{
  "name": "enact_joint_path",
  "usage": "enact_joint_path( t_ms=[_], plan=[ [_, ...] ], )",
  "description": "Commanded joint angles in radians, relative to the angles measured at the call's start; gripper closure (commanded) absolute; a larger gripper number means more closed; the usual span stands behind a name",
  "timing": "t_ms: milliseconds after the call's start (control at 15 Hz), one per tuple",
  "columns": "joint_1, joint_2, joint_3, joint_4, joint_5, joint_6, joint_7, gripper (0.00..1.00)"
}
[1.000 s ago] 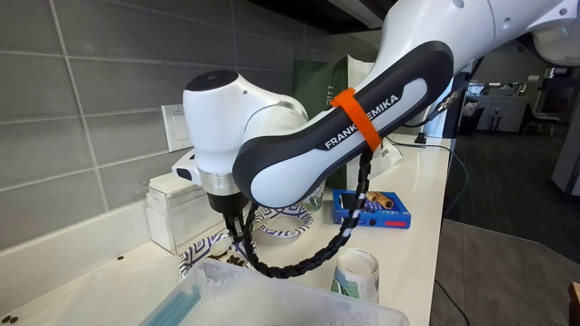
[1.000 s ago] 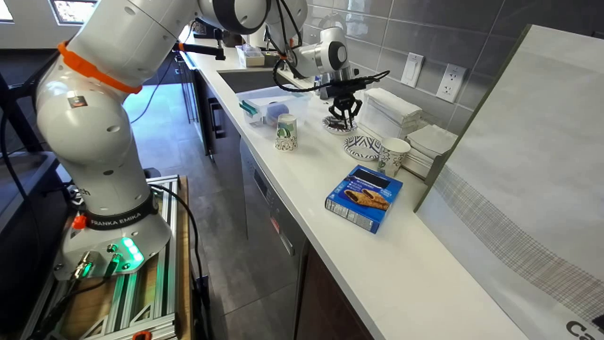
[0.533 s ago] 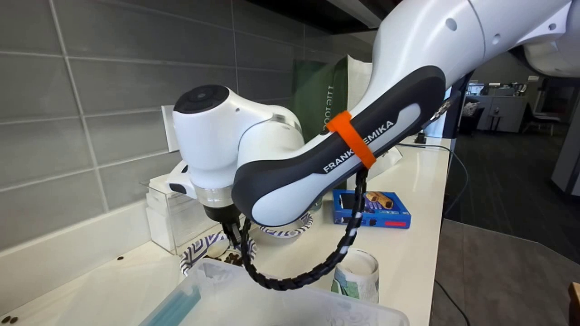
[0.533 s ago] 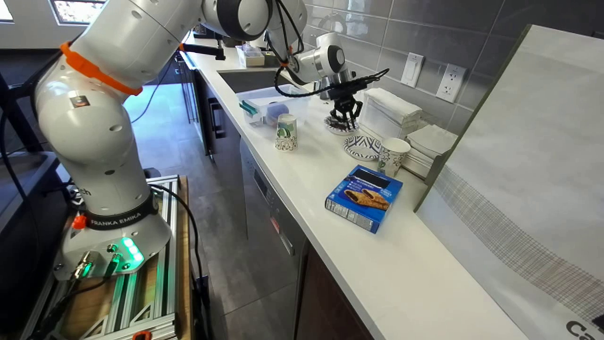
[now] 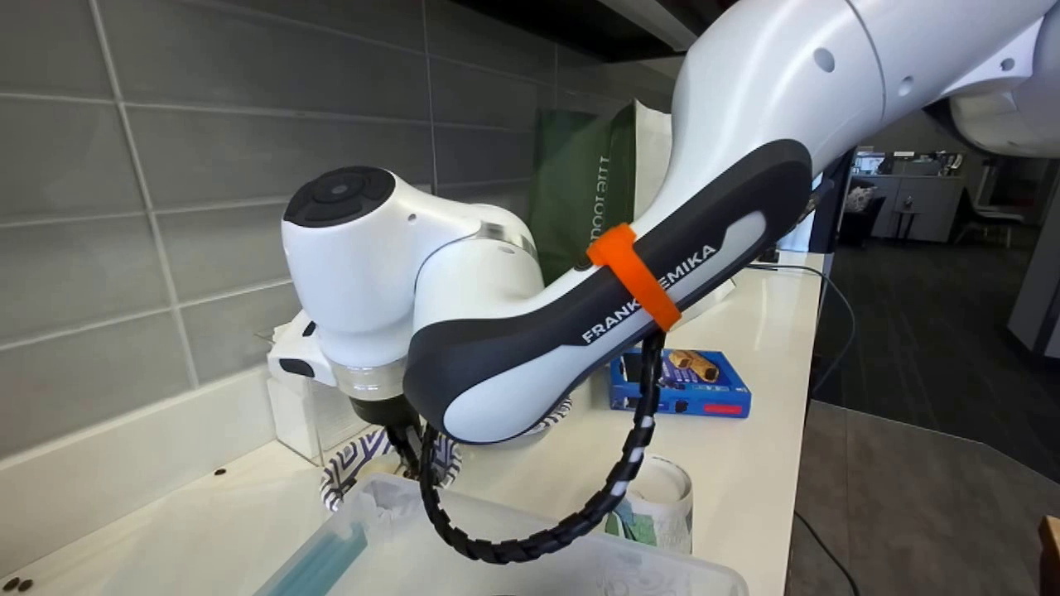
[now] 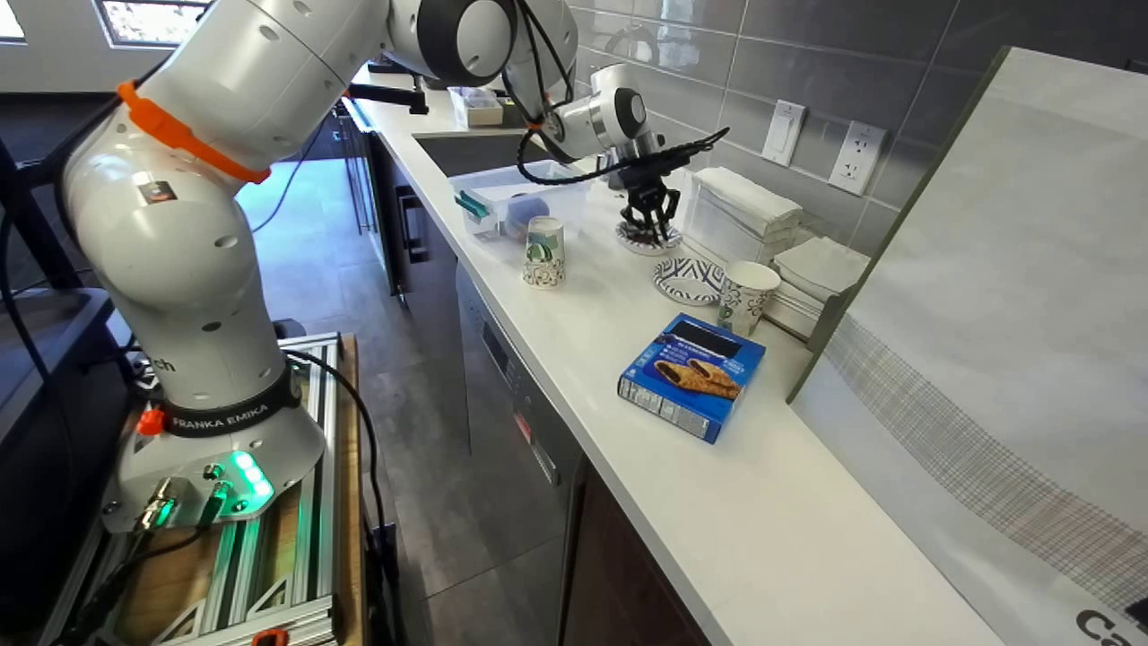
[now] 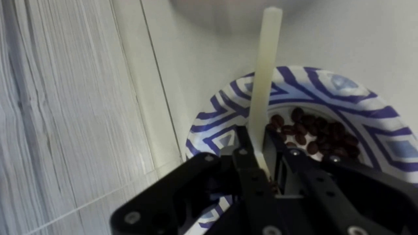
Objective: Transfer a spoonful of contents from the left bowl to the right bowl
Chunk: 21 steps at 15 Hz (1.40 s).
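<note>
The hand is clamped on the spoon, one finger against each side of the pale handle with no visible slack; the handle's long axis runs up the middle of the wrist view, leaning slightly right toward the top and passing over the rim of the left bowl; the scoop end, with any load, is hidden under the hand; the dark beans lie to the right of the handle, so filling probably calls for a sweep toward the right of that frame, then a level lift; the right bowl sits just beside the left one, to the lower right of the hand in an exterior view; the carry should run that way, tilt being the likely spill risk.
</note>
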Motion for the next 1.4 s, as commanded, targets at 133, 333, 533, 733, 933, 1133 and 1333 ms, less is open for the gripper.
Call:
enact_joint_path(
  t_ms=[133,333,533,733,933,1133,1333],
  plan=[
    [-0.001,0.031,0.024,0.038,0.006,-0.03,-0.036,0.96],
    [-0.011,0.026,0.045,0.034,0.038,-0.041,-0.055,0.96],
    [-0.027,0.017,0.078,0.028,0.091,-0.057,-0.091,0.96],
    [-0.032,0.012,0.091,0.032,0.145,-0.078,-0.123,0.96],
    [-0.032,0.006,0.089,0.035,0.193,-0.112,-0.149,0.96],
    [-0.047,0.002,0.104,0.044,0.258,-0.145,-0.179,0.96],
    [-0.071,-0.008,0.123,0.048,0.327,-0.169,-0.203,0.96]
  ],
)
